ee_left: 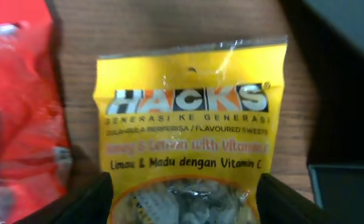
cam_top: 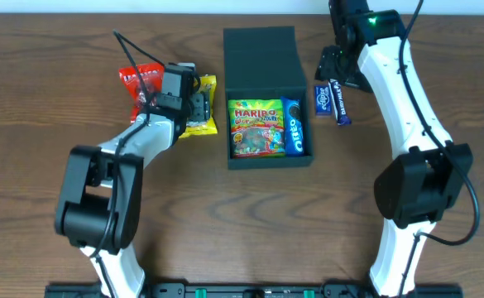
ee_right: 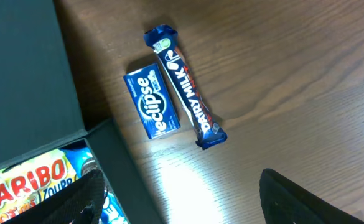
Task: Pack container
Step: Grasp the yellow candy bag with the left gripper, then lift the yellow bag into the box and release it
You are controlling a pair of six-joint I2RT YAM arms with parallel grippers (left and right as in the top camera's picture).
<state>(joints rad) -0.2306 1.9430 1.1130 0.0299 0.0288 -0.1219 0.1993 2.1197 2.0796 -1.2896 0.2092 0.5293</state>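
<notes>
The dark teal container [cam_top: 262,37] lies open at the table's middle, its flap lid folded back. A Haribo bag [cam_top: 256,128] and an Oreo pack [cam_top: 294,127] lie inside. My left gripper [cam_top: 194,106] is open, its fingers either side of a yellow Hacks sweets packet [cam_top: 207,87]; in the left wrist view the packet [ee_left: 188,124] fills the gap between the fingers [ee_left: 185,199]. My right gripper [cam_top: 334,66] is open and empty, above the table right of the container, near a blue Eclipse box [ee_right: 152,99] and a Dairy Milk bar [ee_right: 185,84].
A red snack packet [cam_top: 134,81] lies just left of the Hacks packet and also shows in the left wrist view [ee_left: 17,112]. The Eclipse box [cam_top: 323,99] and Dairy Milk bar [cam_top: 340,103] lie side by side, close to the container's right wall [ee_right: 26,74].
</notes>
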